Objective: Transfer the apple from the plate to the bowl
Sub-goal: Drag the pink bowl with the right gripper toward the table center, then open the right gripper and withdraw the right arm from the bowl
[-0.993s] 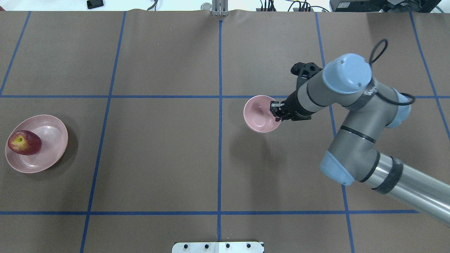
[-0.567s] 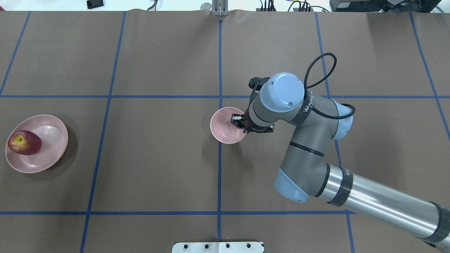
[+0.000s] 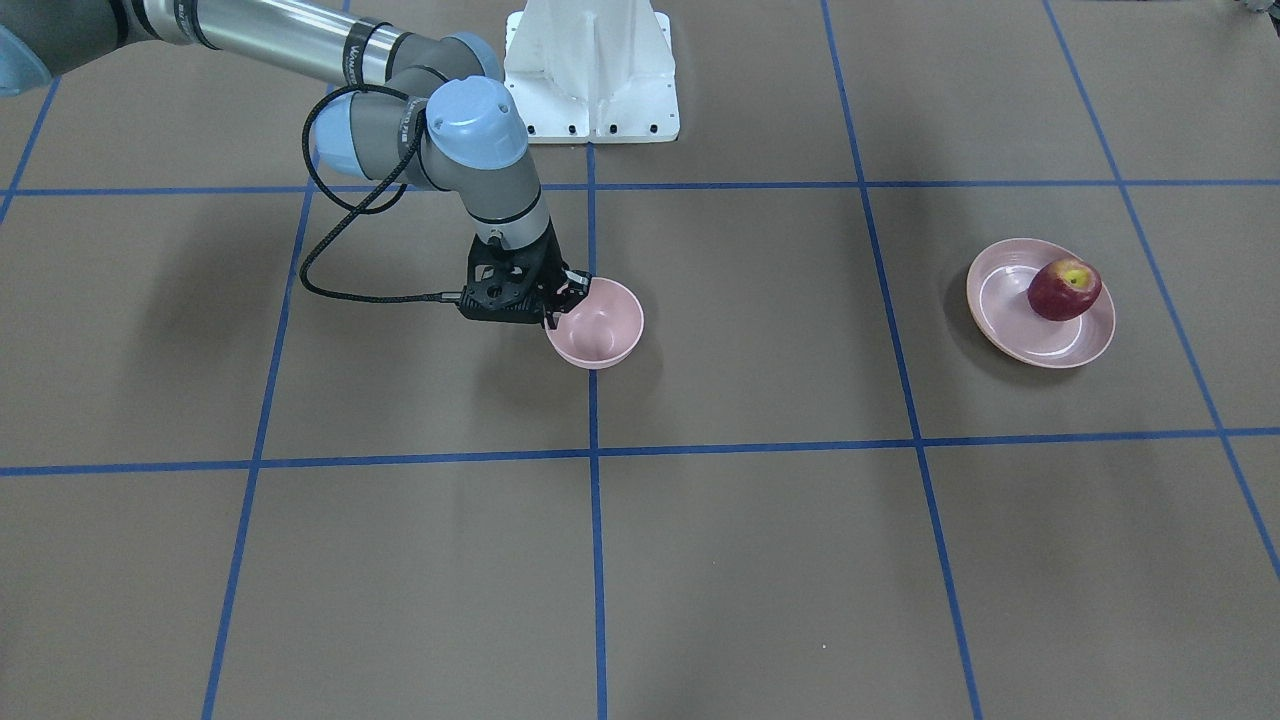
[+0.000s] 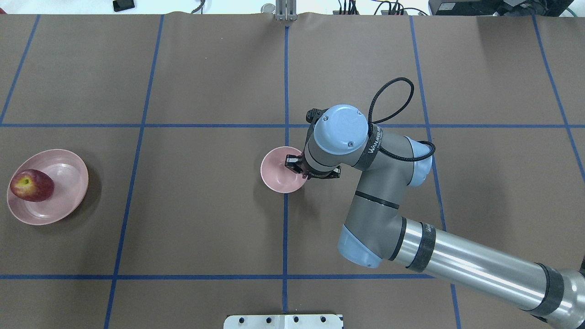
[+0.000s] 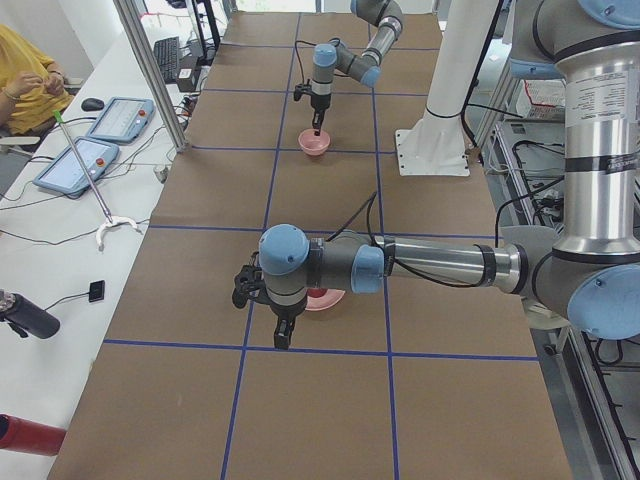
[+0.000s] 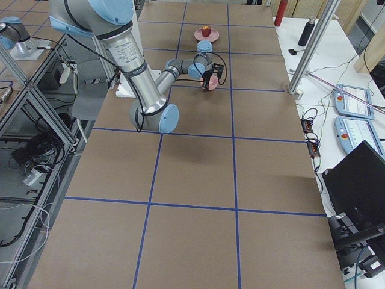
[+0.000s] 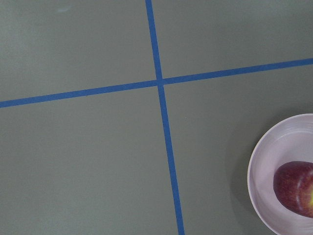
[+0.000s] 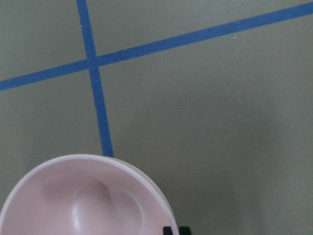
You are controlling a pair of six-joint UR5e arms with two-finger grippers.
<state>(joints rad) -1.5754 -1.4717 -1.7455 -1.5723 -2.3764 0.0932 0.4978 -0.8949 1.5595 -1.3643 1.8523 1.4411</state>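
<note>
The dark red apple [image 4: 31, 185] lies on the left part of the shallow pink plate [image 4: 64, 201] at the table's far left; both show in the front view, apple [image 3: 1063, 289] on plate [image 3: 1010, 325], and the left wrist view [image 7: 296, 188]. My right gripper [image 4: 295, 165] is shut on the rim of the small pink bowl [image 4: 276, 173] over the centre tape line, low over or on the table. The bowl fills the right wrist view's lower left [image 8: 83, 200]. My left gripper [image 5: 283, 338] shows only in the exterior left view, beside the plate; I cannot tell its state.
Blue tape lines divide the brown table into large squares. The white base mount [image 3: 592, 70] stands at the robot's edge. A metal post [image 5: 150, 70] and operator consoles [image 5: 100, 120] are beyond the table's far side.
My right arm has carried the bowl leftward and a little toward the robot, onto the centre line. The apple and plate have not moved.
</note>
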